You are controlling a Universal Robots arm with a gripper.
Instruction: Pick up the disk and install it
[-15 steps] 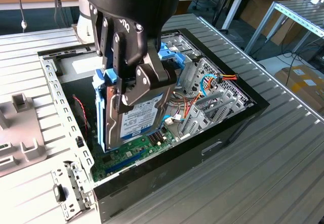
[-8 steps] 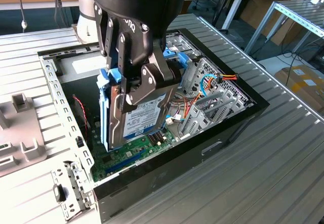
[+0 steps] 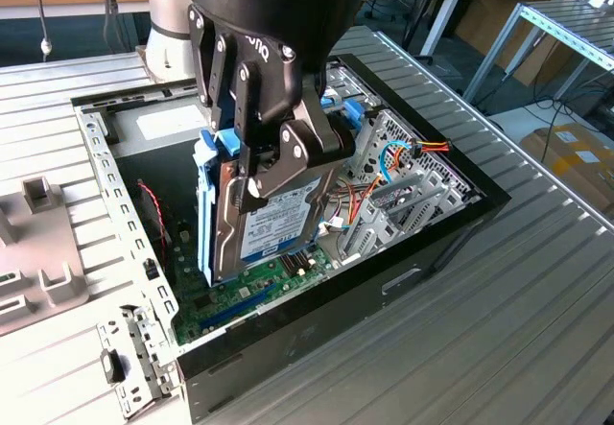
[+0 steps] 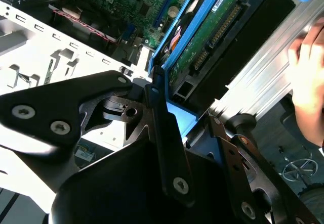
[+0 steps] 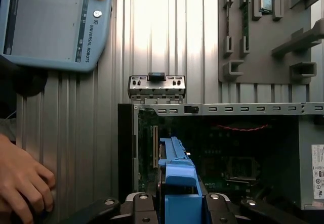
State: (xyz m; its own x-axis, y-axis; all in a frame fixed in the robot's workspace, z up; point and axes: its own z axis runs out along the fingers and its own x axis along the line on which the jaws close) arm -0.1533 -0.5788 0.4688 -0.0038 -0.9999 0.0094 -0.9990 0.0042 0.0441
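Exterior view, starting at its left: a grey fixture plate with raised blocks lies on the ribbed metal counter, just beside the open computer case.

Near the middle, the black gripper hangs over the case, grasping the disk. Its fingers are clamped on the disk near the upper end, where the blue tab sits. The disk stands on edge, slightly tilted. Its light-blue carrier runs down the side toward the exterior view's left, and its labelled face is turned to the camera. Its lower end is seen against the green motherboard; whether the two touch cannot be told.

Toward the exterior view's right, a perforated metal drive cage takes up that end of the case, with red, orange and blue cables looping over it.

In the first wrist view, the disk's blue carrier juts out between the gripper's links over the open case. A small metal bracket sits at the top edge of the case wall. A person's hand rests on the counter beside the case, near a teach pendant.

In the second wrist view, the disk shows its green circuit-board side.
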